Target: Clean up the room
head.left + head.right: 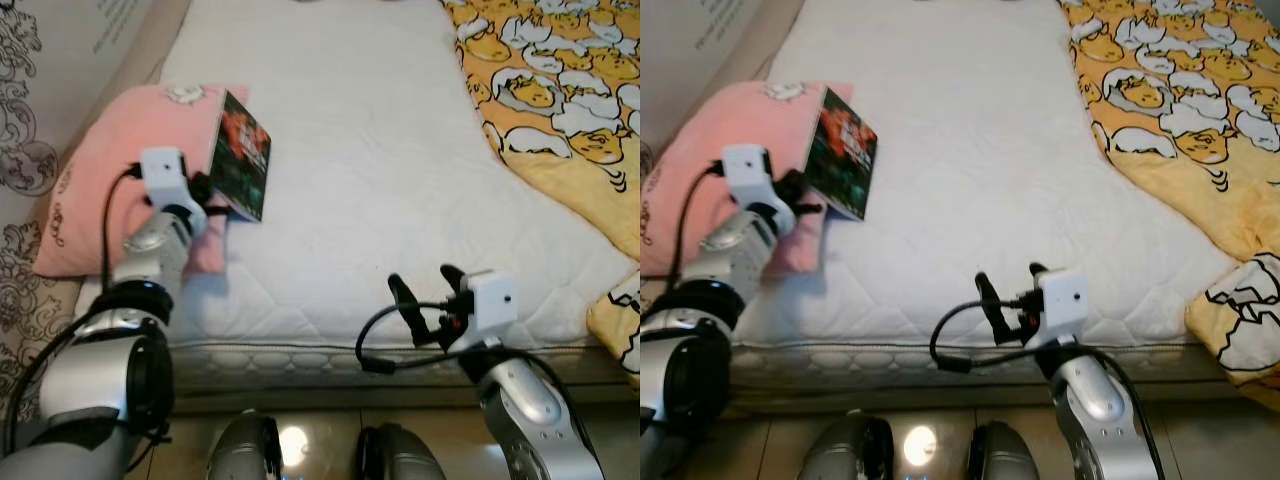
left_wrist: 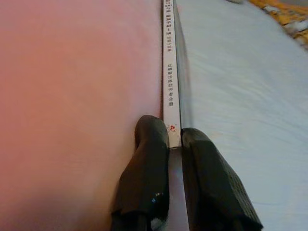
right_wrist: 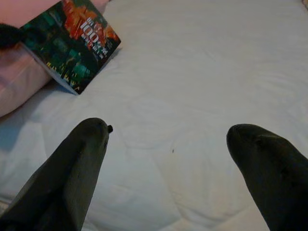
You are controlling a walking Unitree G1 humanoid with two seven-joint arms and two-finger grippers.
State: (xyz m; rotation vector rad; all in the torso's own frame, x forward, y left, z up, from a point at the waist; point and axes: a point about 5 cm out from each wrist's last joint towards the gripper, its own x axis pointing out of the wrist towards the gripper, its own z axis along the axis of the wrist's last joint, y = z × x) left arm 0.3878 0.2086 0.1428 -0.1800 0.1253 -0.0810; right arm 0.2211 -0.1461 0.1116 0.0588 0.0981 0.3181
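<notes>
My left gripper (image 2: 174, 139) pinches the lower edge of a book (image 1: 240, 155), fingers tight on either side of its white spine, holding it on edge over the pink pillow (image 1: 100, 170) on the white mattress (image 1: 380, 170). My right gripper (image 3: 168, 144) hovers spread wide, holding nothing, the book ahead to its left.

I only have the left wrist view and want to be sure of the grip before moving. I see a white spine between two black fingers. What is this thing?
Observer: A book with a dark green and red cover, gripped on edge by the left gripper.
Operator: What is beside it?
Observer: A pink pillow on the robot's left, on the white mattress.
Operator: And the other arm?
Observer: The right gripper is open, above the mattress's near edge.
</notes>
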